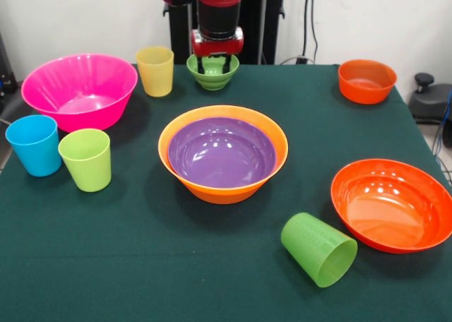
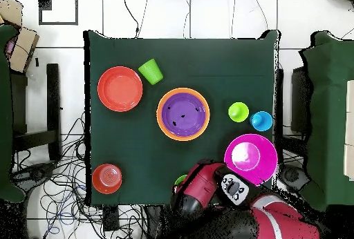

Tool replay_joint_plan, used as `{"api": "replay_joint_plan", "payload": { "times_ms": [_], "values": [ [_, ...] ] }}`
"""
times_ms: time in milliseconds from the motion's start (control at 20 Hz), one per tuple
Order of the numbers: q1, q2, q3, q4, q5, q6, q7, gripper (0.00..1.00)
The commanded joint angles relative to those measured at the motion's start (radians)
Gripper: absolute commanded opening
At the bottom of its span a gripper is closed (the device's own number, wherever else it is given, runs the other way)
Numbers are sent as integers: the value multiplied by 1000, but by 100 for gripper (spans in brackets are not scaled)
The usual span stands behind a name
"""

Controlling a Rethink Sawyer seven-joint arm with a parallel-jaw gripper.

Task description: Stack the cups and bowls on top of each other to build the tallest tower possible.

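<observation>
My gripper (image 1: 214,65) hangs at the far edge of the table, open, with its two dark fingers (image 1: 203,65) dipping into the small green bowl (image 1: 212,78), which stands on the cloth. The purple bowl (image 1: 222,152) sits nested in the large orange bowl (image 1: 223,188) at the table's middle (image 2: 183,114). The yellow cup (image 1: 155,70) stands upright just left of the gripper. In the overhead view the arm (image 2: 204,193) covers the gripper and the yellow cup; only a sliver of the green bowl (image 2: 180,179) shows.
The large pink bowl (image 1: 79,89), blue cup (image 1: 34,144) and lime cup (image 1: 86,159) stand at the left. A darker green cup (image 1: 319,249) lies on its side near the wide red-orange bowl (image 1: 392,203). A small orange bowl (image 1: 366,80) sits far right.
</observation>
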Motion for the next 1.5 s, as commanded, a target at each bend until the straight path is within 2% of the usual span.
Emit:
{"api": "replay_joint_plan", "payload": {
  "times_ms": [50,400,950,1500],
  "values": [
    [73,89,200,-292,40,-25,-142,100],
    [150,118,211,-370,67,15,-102,100],
    [233,153,244,-448,128,80,-87,100],
    [346,181,260,-514,147,121,-16,100]
  ]
}}
